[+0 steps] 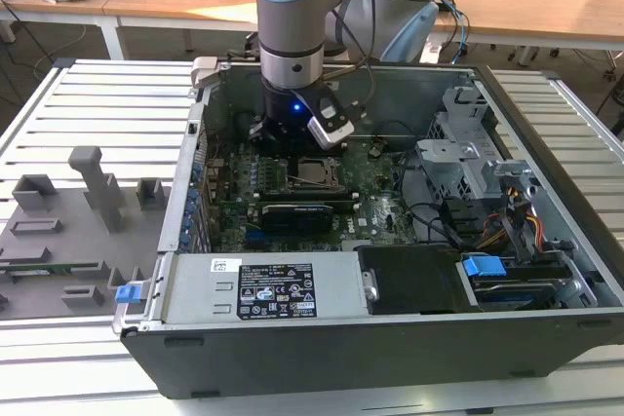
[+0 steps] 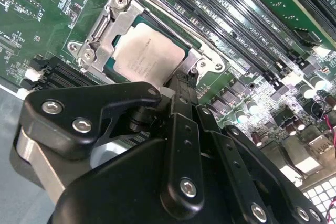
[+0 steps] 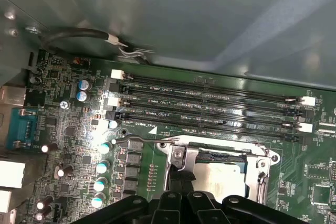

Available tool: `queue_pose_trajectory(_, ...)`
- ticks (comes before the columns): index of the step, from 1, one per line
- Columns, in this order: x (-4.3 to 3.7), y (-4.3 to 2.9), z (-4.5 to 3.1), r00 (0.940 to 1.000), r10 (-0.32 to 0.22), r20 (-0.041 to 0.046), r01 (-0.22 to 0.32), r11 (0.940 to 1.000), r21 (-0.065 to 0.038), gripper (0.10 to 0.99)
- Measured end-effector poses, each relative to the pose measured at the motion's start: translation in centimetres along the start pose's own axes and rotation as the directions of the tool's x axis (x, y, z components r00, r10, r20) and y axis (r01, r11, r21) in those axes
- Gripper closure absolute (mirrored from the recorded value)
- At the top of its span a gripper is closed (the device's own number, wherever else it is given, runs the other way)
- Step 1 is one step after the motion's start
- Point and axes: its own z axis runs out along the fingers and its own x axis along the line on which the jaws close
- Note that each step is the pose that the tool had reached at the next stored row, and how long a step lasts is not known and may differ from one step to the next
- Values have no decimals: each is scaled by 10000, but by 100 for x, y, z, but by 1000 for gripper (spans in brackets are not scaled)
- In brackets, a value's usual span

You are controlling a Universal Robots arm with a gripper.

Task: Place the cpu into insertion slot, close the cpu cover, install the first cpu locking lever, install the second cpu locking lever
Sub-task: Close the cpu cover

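Case, exterior view: case open on top, board lying inside.
Gripper, exterior view: gripper low inside case, just beside slot.
Slot, second wrist view: holds cpu, silver face up.
Cover, second wrist view: cover flat over slot, framing cpu.
Fingers, second wrist view: fingers narrow, pressed together, tips at slot's rim.
Slot, first wrist view: cpu inside, cover down around it.
Gripper, first wrist view: tips at slot's edge, memory slots beyond slot.
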Motion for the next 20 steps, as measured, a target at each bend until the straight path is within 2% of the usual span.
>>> queue_pose_trajectory(5, -47, -6, 2, 10000, 2, 1, -2, 10000, 1, 980)
queue_pose_trajectory(10, -49, -5, -15, 10000, 2, 3, -2, 10000, -2, 980)
queue_pose_trajectory(15, 13, 3, -9, 10000, 1, 10, -1, 10000, 1, 980)
queue_pose_trajectory(20, 23, 2, 19, 10000, 2, 6, -2, 10000, 1, 980)
